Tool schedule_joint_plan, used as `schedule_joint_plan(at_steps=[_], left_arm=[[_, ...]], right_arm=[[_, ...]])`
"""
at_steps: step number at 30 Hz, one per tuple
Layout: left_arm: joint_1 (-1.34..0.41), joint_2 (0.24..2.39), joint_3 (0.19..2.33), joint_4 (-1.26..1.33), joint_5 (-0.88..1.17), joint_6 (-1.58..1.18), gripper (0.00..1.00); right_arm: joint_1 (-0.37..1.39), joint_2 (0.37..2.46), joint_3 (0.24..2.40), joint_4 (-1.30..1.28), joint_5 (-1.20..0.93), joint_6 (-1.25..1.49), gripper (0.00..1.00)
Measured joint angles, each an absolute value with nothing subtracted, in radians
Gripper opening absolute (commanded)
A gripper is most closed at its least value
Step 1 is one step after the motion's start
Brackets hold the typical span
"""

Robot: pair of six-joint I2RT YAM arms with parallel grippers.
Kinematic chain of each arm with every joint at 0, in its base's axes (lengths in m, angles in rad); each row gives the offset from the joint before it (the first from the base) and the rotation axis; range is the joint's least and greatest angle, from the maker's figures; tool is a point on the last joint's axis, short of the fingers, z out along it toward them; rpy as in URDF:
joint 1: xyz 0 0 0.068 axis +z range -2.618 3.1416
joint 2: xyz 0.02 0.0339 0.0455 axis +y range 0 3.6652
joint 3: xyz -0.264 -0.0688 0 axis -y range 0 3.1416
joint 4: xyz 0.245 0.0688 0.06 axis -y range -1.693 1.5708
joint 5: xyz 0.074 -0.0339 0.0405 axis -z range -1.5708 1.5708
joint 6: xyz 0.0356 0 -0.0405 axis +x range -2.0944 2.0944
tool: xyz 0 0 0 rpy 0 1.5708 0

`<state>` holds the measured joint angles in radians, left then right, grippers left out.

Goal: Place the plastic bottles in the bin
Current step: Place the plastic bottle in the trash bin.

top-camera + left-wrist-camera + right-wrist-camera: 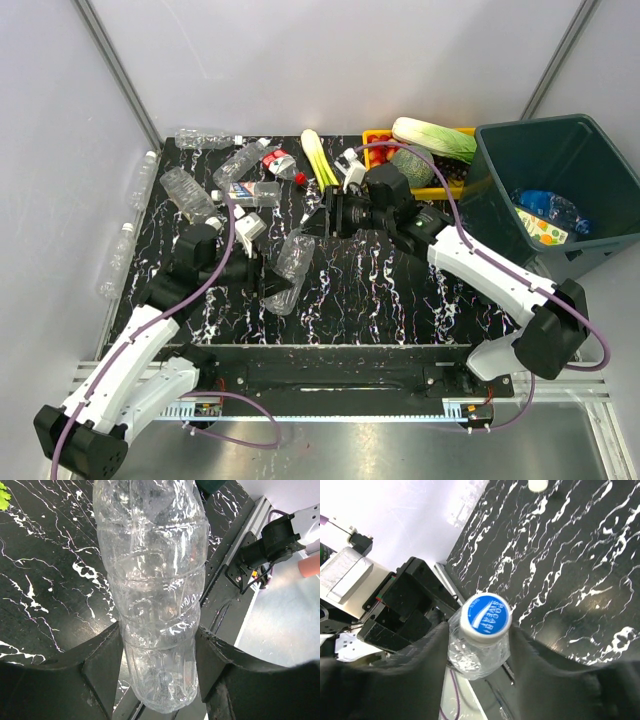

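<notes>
One clear plastic bottle hangs above the middle of the black marbled table, between both arms. My left gripper is shut on its base end; in the left wrist view the ribbed body fills the gap between the fingers of that gripper. My right gripper sits at the other end, its fingers pressed on both sides of the neck just below the blue cap. The bin stands at the far right with bottles inside. More bottles lie at the back left.
A yellow tray with a melon and cabbage stands beside the bin. Celery stalks lie behind the right gripper. Two bottles lie off the table's left edge.
</notes>
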<state>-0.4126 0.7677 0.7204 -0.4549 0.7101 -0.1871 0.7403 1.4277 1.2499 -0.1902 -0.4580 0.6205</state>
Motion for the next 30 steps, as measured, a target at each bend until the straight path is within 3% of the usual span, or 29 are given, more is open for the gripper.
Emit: schedule_joint_plan(at_steps=[1,3,11,13,23,30], left_arm=[[-0.413,0.768,0.72,-0.455,0.713,-0.187,0.48],[-0.413,0.767,0.719,-0.459,0.714,-0.186,0.51],[-0.418,0.758,0.72,-0.454,0.7,-0.192,0.84],[-0.424,0.753,0.72,-0.454,0.7,-0.187,0.99],[-0.432,0.717,0.72,-0.459,0.647,-0.188,0.99],[-0.442,0.669,0.719,-0.475,0.589,-0.189,0.99]], right_arm=[[0.741,1.428,1.25,-0.177,-0.456,0.627,0.33],[0.737,1.428,1.251,-0.149,-0.458,0.645,0.25],[0.739,1.441,1.251,-0.112,-0.433,0.654,0.14],[0.74,1.441,1.251,-0.104,-0.406,0.653,0.14],[0.714,1.381,1.293,-0.146,-0.147,0.56,0.15],[0.641,1.171,1.371,-0.169,0.23,0.357,0.1]])
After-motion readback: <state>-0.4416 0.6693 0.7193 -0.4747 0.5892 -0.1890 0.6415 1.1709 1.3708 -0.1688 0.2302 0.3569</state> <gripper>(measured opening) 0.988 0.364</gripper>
